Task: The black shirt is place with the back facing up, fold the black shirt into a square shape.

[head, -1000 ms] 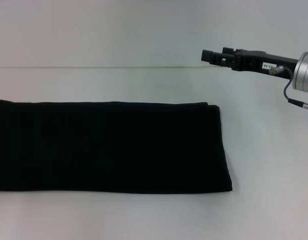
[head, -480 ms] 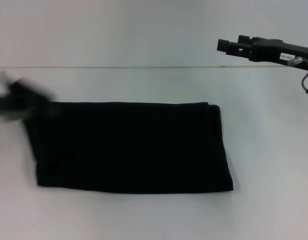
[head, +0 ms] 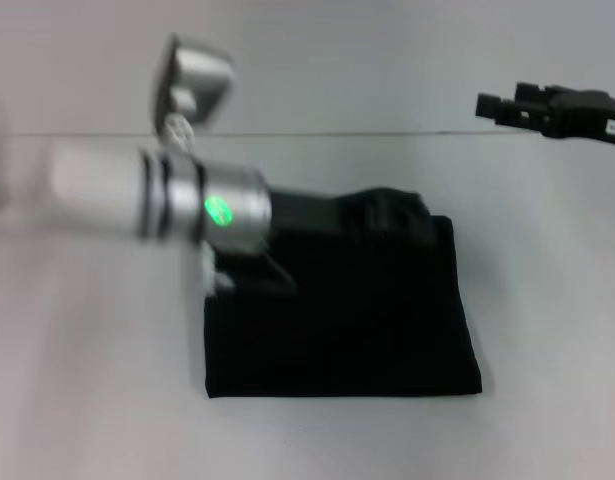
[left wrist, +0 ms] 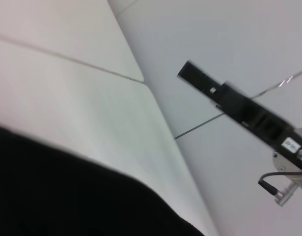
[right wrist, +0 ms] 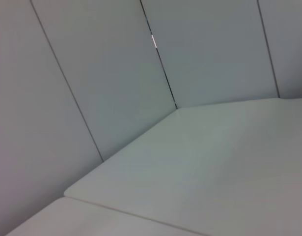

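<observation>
The shirt (head: 367, 320) is seen folded on the table (head: 547, 330), with the left gripper (head: 382, 215) above its far edge. Whether that claw is apart or clamped cannot be told. The right gripper (head: 492, 105) is held high and apart; it is open.

so the left arm (head: 167, 200) reaches across the black shirt (head: 357, 320), its left gripper (head: 387, 215) at the shirt's far right corner. right gripper (head: 492, 106) hovers up beyond that corner, well apart.

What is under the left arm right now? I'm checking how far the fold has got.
The black shirt lies doubled on the white table beneath the left arm. The left gripper is dark against the cloth; its grip cannot be told.
</observation>
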You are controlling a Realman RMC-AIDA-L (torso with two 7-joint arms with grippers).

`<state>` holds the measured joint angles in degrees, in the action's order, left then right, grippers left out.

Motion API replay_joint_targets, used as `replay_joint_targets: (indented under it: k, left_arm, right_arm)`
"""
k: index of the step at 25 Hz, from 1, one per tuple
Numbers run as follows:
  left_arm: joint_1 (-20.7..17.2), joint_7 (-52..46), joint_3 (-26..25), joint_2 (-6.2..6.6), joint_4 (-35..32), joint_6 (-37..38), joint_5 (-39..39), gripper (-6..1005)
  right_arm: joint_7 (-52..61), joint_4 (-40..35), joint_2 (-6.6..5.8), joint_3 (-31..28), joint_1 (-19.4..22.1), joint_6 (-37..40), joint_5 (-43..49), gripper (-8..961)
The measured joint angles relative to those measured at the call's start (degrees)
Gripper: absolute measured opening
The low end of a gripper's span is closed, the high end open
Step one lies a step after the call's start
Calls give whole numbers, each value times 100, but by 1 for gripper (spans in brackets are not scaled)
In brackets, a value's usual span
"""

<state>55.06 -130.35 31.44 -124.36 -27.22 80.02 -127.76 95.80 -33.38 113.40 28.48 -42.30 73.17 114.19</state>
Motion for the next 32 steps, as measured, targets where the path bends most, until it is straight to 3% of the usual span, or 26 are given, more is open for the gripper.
replay_joint_targets:
  k: [2, 4, 10, 14, 16, 17, 21, 25, 32]
  left_arm:
    - [-74, 625, 25, 22, 989, -497, 620, 44]
    - [-369, 1475, -33, -12, 1595, -494, 1289, 64]
    - [-760, 2523, -3, -26, 2122, 211, 2046, 160]
    - [-822, 2643, 439, 10, 2040, 925, 1947, 333]
    - [-930, 2813, 964, 20, 1845, 1254, 1938, 374]
    - [-1056, 2909, 1348, 22, 1659, 1354, 1937, 395]
    - [-1505, 3130, 1958, 40, 1123, 1495, 1937, 478]
    - [-1924, 3447, 2047, 75, 477, 1927, 1829, 561]
    - [-2038, 3627, 1984, 181, 208, 2084, 1601, 894]
  right_arm:
    - [-25, 3, -23, 20, 38, 29, 6, 917]
    - [-34, 10, -42, 63, 56, 40, 15, 917]
    - [53, 52, -47, 316, 86, 18, 34, 917]
    - [714, 60, -93, 699, 126, 7, 149, 918]
    - [990, 60, -112, 799, 111, 12, 260, 918]
    - [1257, 65, -124, 890, 86, 14, 377, 918]
    - [2151, 121, -113, 1232, -48, -18, 848, 918]
    - [2598, 481, -61, 1374, -257, -180, 1214, 918]
    - [2645, 1102, 99, 1510, -550, -732, 1405, 917]
